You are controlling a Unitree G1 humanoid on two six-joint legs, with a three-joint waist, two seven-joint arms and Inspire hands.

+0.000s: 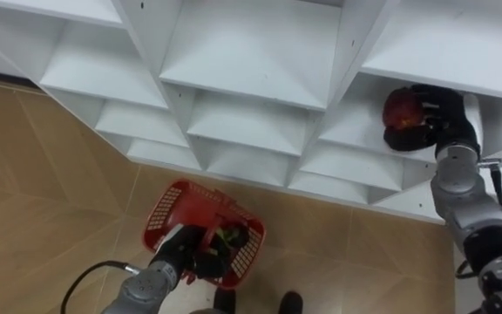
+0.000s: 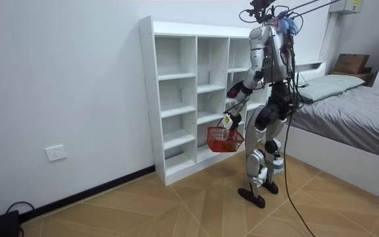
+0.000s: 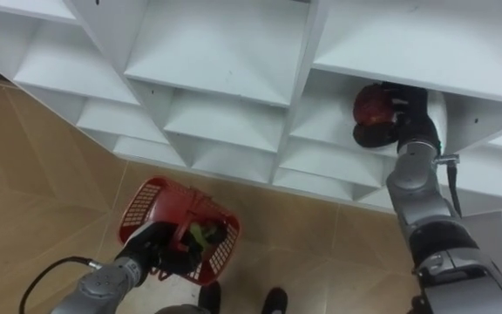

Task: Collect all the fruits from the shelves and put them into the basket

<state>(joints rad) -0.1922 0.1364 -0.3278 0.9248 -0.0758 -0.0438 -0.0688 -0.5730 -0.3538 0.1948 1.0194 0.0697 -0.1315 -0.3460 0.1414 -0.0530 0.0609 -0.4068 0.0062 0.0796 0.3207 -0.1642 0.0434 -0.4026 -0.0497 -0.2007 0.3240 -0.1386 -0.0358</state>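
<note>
A dark red round fruit sits in my right hand, whose dark fingers curl round it at the mouth of a right-hand compartment of the white closet. The same fruit and right hand show in the right eye view. Low down, my left hand is shut on the handle of a red wire basket that hangs above the floor. Some fruit, green and dark, lies inside the basket. In the room view I stand facing the closet with the basket at knee height.
The closet has several open white compartments, and the ones in view around the fruit hold nothing. Wooden floor spreads to my left. In the room view a bed stands close behind me and a wall socket is on the wall.
</note>
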